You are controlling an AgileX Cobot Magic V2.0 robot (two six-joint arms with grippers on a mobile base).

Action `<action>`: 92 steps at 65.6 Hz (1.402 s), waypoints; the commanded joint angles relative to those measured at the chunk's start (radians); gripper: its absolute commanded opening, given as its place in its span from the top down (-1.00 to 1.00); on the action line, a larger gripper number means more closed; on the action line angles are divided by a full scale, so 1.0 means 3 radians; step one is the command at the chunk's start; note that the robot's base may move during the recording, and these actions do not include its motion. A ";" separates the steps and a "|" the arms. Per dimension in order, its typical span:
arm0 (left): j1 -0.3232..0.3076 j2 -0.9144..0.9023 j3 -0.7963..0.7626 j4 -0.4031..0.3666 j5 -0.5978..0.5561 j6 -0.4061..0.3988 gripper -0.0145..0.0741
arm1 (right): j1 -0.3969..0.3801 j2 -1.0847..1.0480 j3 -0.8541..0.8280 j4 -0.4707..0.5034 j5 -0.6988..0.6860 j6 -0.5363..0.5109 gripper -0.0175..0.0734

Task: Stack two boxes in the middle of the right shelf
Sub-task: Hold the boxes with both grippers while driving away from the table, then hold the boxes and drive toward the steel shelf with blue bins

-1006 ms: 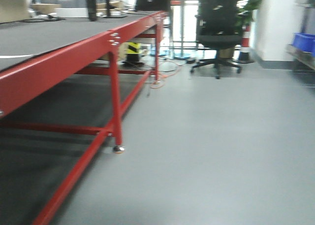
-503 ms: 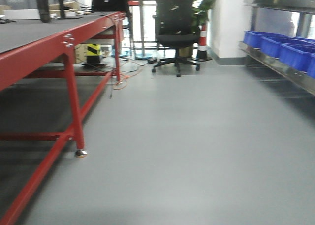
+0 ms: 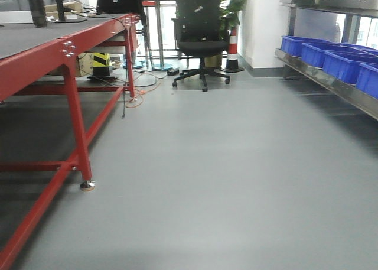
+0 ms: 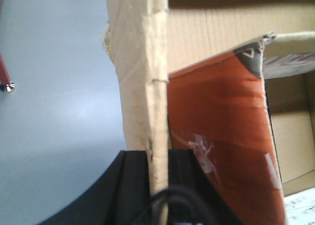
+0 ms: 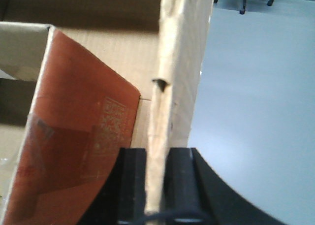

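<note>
Left end effector [image 4: 158, 161] and right end effector [image 5: 157, 158] clamp box [image 4: 135, 62] edges.

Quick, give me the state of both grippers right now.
Left gripper: closed, pinching a wall of the cardboard box.
Right gripper: closed, pinching a wall of the cardboard box too.
</note>
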 commanded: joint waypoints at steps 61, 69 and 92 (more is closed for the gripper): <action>0.0024 -0.0046 -0.0046 0.0241 -0.0105 0.0001 0.92 | -0.0036 -0.0061 -0.0048 -0.0164 -0.0185 -0.0045 0.95; 0.0024 -0.0046 -0.0046 0.0241 -0.0105 0.0001 0.92 | -0.0036 -0.0061 -0.0048 -0.0164 -0.0185 -0.0045 0.95; 0.0024 -0.0046 -0.0046 0.0241 -0.0105 0.0001 0.92 | -0.0036 -0.0061 -0.0048 -0.0164 -0.0185 -0.0045 0.95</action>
